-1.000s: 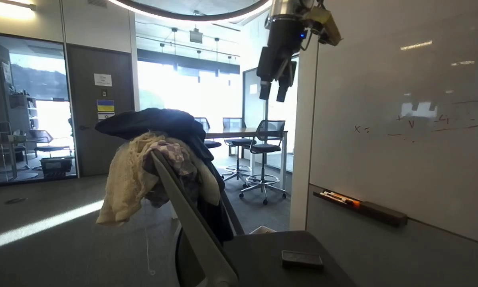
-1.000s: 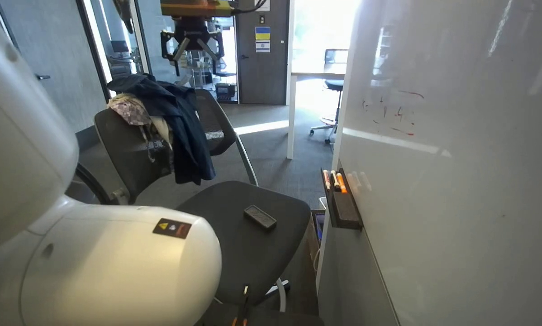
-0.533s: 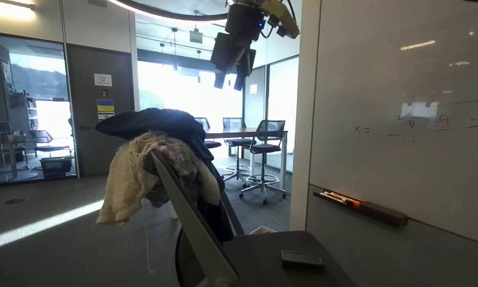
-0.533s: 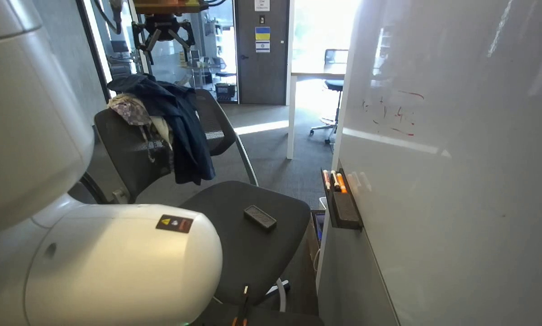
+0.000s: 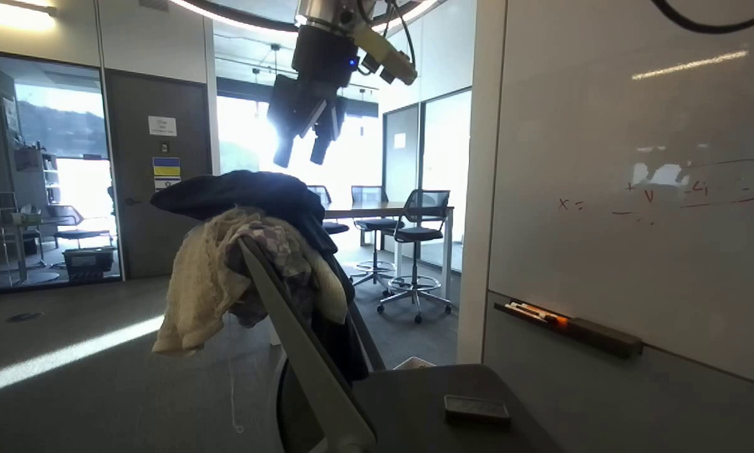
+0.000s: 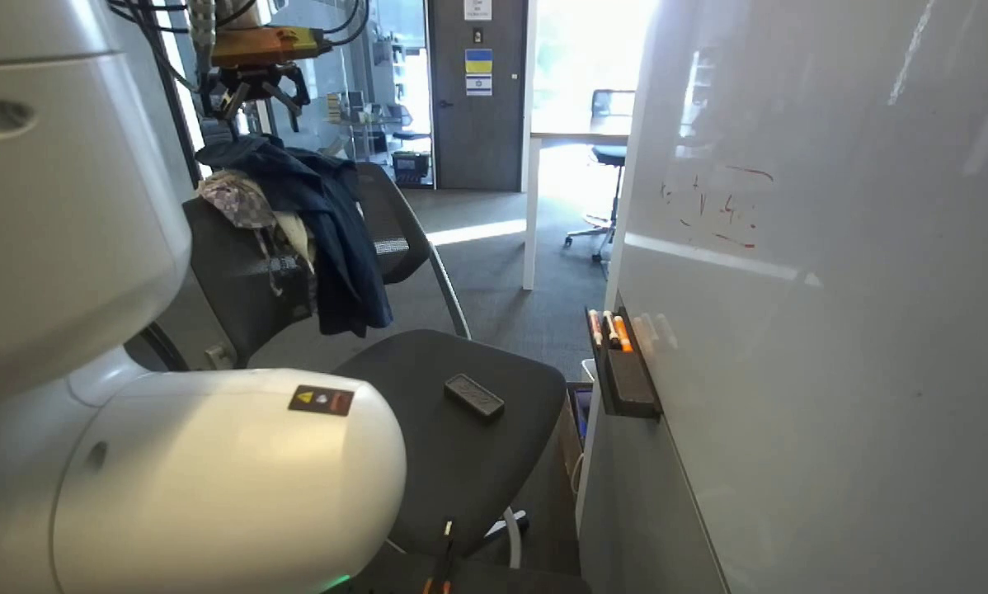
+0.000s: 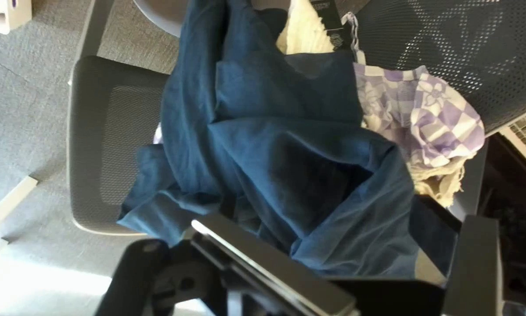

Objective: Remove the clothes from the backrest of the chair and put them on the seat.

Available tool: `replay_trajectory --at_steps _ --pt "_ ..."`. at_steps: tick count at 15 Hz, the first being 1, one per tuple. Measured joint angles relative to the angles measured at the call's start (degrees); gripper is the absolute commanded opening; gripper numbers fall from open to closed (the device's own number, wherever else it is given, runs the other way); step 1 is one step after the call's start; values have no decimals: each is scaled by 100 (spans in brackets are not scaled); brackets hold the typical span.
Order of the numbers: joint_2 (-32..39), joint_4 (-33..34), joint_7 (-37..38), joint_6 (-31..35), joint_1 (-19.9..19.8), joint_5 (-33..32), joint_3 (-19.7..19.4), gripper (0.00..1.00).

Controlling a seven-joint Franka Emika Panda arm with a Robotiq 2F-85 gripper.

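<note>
**Robot gripper (image 5: 300,157) above clothes (image 5: 245,195) draped on a chair back (image 6: 242,276)**

In an exterior view, the gripper points down just above the clothes, its two fingers (image 7: 473,263) parted and released. A dark blue garment (image 7: 285,94) lies on top, spread over the chair back; a purple-and-white checked cloth (image 6: 238,202) shows to its left in an exterior view. A cream cloth (image 5: 191,289) hangs down behind the chair back. In an exterior view, the seat (image 6: 453,470), nearer than the chair back, carries a small dark block (image 6: 473,398). A whiteboard (image 6: 807,346) stands at right.
</note>
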Motion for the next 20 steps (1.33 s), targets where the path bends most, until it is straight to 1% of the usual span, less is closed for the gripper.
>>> replay_trajectory --at_steps 5,6,7,8,9,10,11,13,16,17,19,20 --pt "274 -129 18 3 143 -30 157 100" --pt "319 -134 18 36 158 -71 172 75" --pt "356 -136 18 87 173 -159 186 75" --pt "382 -138 18 147 187 -252 193 68" --pt "394 -142 18 185 192 -333 195 59" --pt "401 -145 18 210 189 -382 194 52" --pt "403 -145 18 227 181 -410 185 42" --pt "404 -145 18 254 154 -420 158 29" --pt "407 -146 17 261 115 -420 133 5" --pt "407 -146 17 261 108 -420 131 5" --pt "407 -144 13 235 106 -389 127 3" --pt "407 -136 13 222 101 -351 122 6"
